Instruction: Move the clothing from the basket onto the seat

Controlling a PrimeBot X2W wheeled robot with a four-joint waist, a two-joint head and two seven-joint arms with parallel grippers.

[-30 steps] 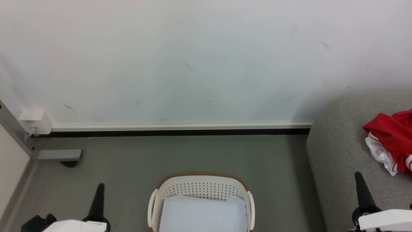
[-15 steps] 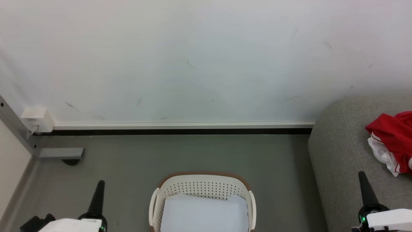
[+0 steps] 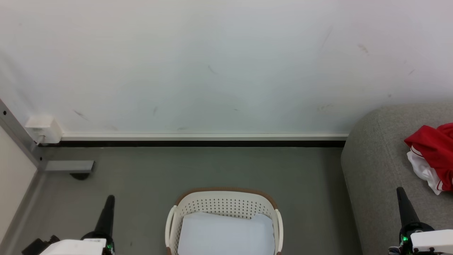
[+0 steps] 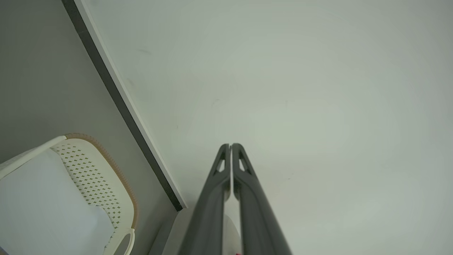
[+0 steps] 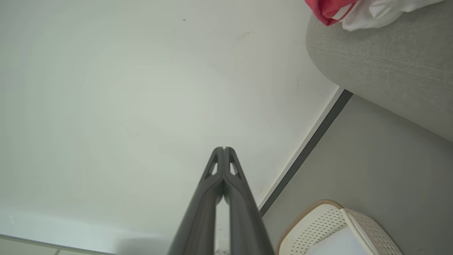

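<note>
My left gripper [image 3: 110, 198] and right gripper [image 3: 400, 191] are closed, empty. Bright red fabric clothing [image 3: 433, 152] lies on the light grey upholstered seat [image 3: 375, 159], three o'clock; I might wrongly grab the pale sheet [image 3: 226, 233] (oval white plastic basket [image 3: 223, 202], six o'clock).

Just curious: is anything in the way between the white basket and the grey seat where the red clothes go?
Nothing visible: just grey floor separates the oval white perforated plastic basket from the large light grey fabric seat. The red-and-white jersey clothing already lies on that seat.
</note>
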